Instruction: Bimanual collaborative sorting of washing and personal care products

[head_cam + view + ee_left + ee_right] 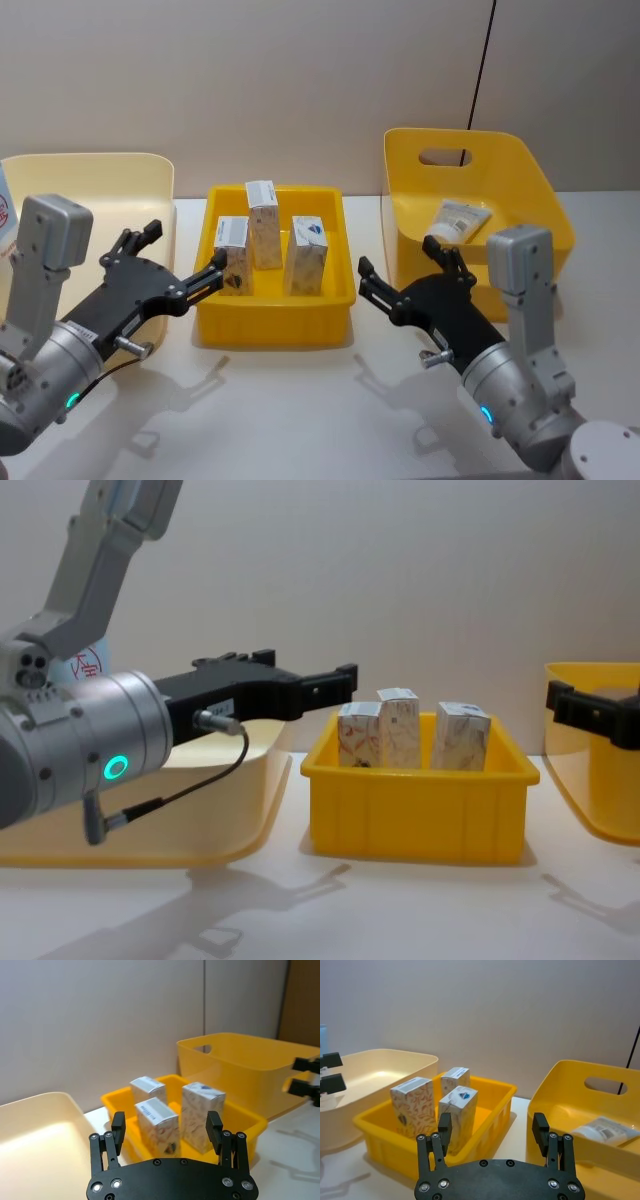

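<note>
Left gripper (185, 255) is hovering over the inner edge of the cream bin (100, 175), fingers spread wide and holding nothing. Right gripper (398, 268) is hovering before the yellow handled bin (530, 190), likewise spread and empty. Three marbled white cartons (264, 222) are standing upright in the yellow tray (275, 335), ahead of and between the two grippers. A whitish squeeze tube (460, 220) is lying in the handled bin, just beyond the right gripper's outer fingertip.

Head, chest, wrists: common central tray (275, 325)
</note>
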